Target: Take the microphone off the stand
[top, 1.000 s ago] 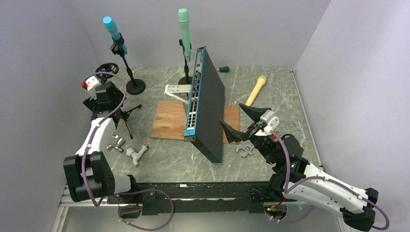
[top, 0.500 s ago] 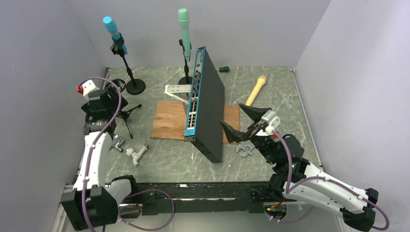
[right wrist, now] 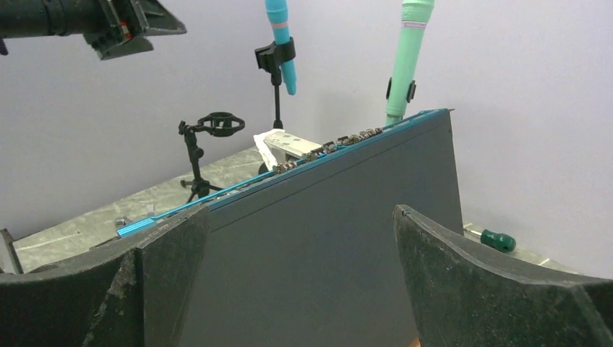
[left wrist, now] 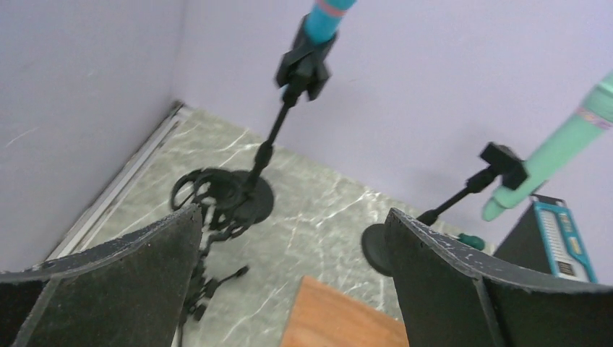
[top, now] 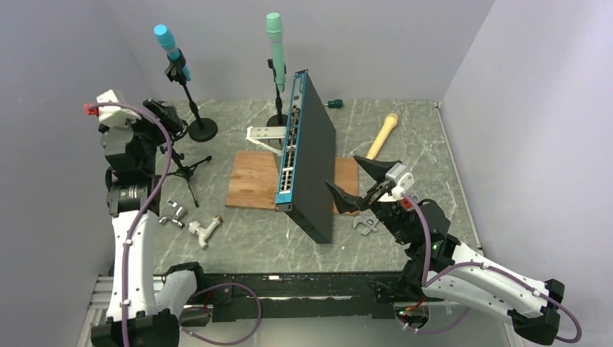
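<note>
A blue microphone sits tilted in the black clip of a round-based stand at the back left. A green microphone stands in a second stand behind the switch. My left gripper hangs open and raised, left of the blue microphone's stand and apart from it. The left wrist view shows the blue microphone high ahead, the green microphone to the right, and nothing between the left gripper fingers. My right gripper is open beside the switch, empty, and faces its dark side.
A network switch stands on edge on a wooden board. A small black tripod and metal fittings lie near the left arm. A yellow microphone, screwdriver, white bracket and wrench lie around.
My left arm has risen and swung back to the left, lifting its open gripper well above the table. The right arm has barely moved.
</note>
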